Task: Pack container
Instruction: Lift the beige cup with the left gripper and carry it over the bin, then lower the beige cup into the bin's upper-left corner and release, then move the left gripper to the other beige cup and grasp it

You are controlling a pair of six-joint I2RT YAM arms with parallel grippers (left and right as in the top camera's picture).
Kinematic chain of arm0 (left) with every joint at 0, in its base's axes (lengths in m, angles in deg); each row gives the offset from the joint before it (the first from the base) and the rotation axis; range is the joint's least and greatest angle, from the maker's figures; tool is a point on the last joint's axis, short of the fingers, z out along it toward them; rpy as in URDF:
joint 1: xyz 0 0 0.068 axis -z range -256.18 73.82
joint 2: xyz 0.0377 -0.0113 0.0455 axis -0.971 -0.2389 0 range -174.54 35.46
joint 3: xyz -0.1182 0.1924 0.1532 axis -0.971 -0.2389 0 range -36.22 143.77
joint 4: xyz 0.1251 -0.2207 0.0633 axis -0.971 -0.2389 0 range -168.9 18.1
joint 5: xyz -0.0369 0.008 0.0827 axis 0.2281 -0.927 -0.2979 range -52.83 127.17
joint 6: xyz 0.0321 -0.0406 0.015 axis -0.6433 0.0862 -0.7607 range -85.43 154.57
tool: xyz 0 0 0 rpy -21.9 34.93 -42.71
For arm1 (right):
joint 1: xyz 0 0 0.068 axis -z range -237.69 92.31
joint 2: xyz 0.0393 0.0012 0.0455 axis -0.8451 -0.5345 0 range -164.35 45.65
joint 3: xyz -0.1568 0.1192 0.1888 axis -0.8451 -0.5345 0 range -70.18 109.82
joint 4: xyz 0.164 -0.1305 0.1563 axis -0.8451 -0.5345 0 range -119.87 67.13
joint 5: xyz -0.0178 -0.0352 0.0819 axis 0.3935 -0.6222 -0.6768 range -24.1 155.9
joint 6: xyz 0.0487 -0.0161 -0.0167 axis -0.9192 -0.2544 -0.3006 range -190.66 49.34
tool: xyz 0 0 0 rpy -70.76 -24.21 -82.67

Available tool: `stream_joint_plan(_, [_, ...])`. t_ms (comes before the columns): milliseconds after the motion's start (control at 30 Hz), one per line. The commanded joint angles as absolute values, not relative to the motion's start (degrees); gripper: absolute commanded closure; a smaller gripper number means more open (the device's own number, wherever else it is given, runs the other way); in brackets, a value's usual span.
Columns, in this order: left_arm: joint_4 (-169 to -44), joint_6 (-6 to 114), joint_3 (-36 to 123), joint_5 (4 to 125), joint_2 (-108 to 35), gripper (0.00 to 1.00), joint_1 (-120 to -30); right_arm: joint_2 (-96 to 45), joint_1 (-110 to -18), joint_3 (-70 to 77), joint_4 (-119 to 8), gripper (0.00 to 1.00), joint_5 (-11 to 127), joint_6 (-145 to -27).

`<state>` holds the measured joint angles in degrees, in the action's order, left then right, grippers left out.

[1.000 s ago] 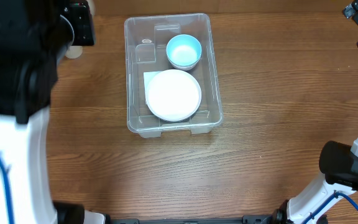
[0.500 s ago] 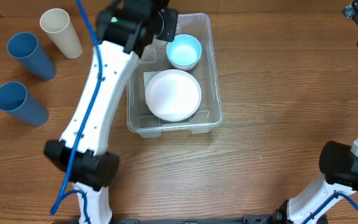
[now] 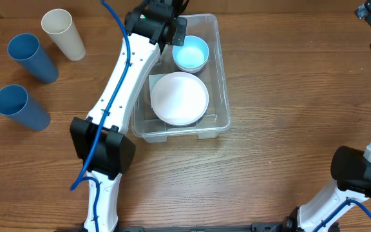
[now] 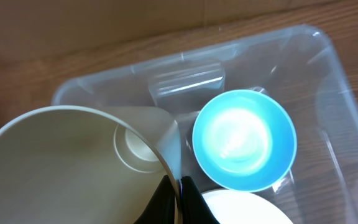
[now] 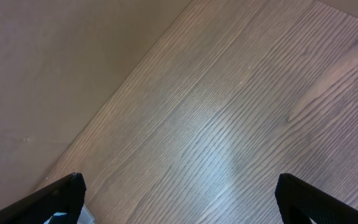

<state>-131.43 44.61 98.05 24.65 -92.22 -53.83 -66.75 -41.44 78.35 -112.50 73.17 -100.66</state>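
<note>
- The counter [image 3: 288, 129] carries the container [image 3: 222, 90] near the middle of its far edge.
- The white plate [image 3: 179, 98] fills the container's near half.
- The light blue bowl [image 3: 190, 53] sits in the far-right part, just beside the plate.
- The held cream cup [image 4: 61, 168] hangs over the container's far-left part, beside the bowl.
- Step in hand, as judged: seat this cup in the free far-left space.
  - Lower it straight down.
  - Keep it clear of the bowl's rim and the container wall.
  - Release only once its base rests on the floor.
- A second cream cup [image 3: 63, 33] and two blue cups [image 3: 24, 55] [image 3: 21, 106] stand outside the container, toward the counter's far-left corner.
- The left fingers [image 4: 192, 208] are clamped on the held cup's wall.
- The right fingers [image 5: 55, 199] are spread apart and hold nothing, over bare counter.
</note>
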Motion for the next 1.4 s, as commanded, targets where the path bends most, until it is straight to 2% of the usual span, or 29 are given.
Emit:
stream_joint_plan(0, [-130.4, 47.7, 98.8, 23.2, -94.5, 0.96, -55.0, -66.7, -41.4, 78.7, -112.3, 0.00, 73.3, -100.9])
stream_joint_plan(267, [-130.3, 53.0, 98.8, 23.3, -96.4, 0.95, -57.4, -66.7, -41.4, 78.7, -112.3, 0.00, 73.3, -100.9])
stream_joint_plan(300, [-130.3, 53.0, 98.8, 23.3, -96.4, 0.86, -57.4, -66.7, -41.4, 78.7, -112.3, 0.00, 73.3, -100.9])
stream_joint_plan(333, [-130.0, 53.0, 98.8, 23.2, -96.4, 0.72, -57.5, -66.6, -41.4, 78.7, -112.3, 0.00, 73.3, -100.9])
stream_joint_plan(400, [-129.6, 53.0, 98.8, 23.2, -96.4, 0.51, -57.5, -66.7, -41.4, 78.7, -112.3, 0.00, 73.3, -100.9])
stream_joint_plan(500, [-128.6, 53.0, 98.8, 23.2, -96.4, 0.38, -57.5, -66.7, -41.4, 78.7, -112.3, 0.00, 73.3, -100.9])
stream_joint_plan(767, [-126.7, 52.8, 99.6, 23.3, -94.8, 0.28, -57.5, -66.6, -41.4, 78.7, -112.4, 0.00, 73.3, -100.9])
stream_joint_plan(1000, [-135.8, 52.8, 102.8, 25.0, -83.4, 0.25, -58.3, -66.7, -41.4, 78.7, -112.3, 0.00, 73.3, -100.9])
stream_joint_plan(1167, [-138.5, 52.6, 102.8, 24.9, -76.6, 0.22, -64.1, -66.6, -41.4, 78.7, -112.3, 0.00, 73.3, -100.9])
stream_joint_plan(1300, [-139.0, 52.6, 102.6, 25.3, -77.8, 0.21, -71.2, -66.6, -41.4, 78.7, -112.3, 0.00, 73.3, -100.9])
stream_joint_plan(1367, [-138.4, 52.6, 102.6, 25.3, -79.8, 0.17, -74.0, -66.7, -41.4, 78.7, -112.3, 0.00, 73.3, -100.9])
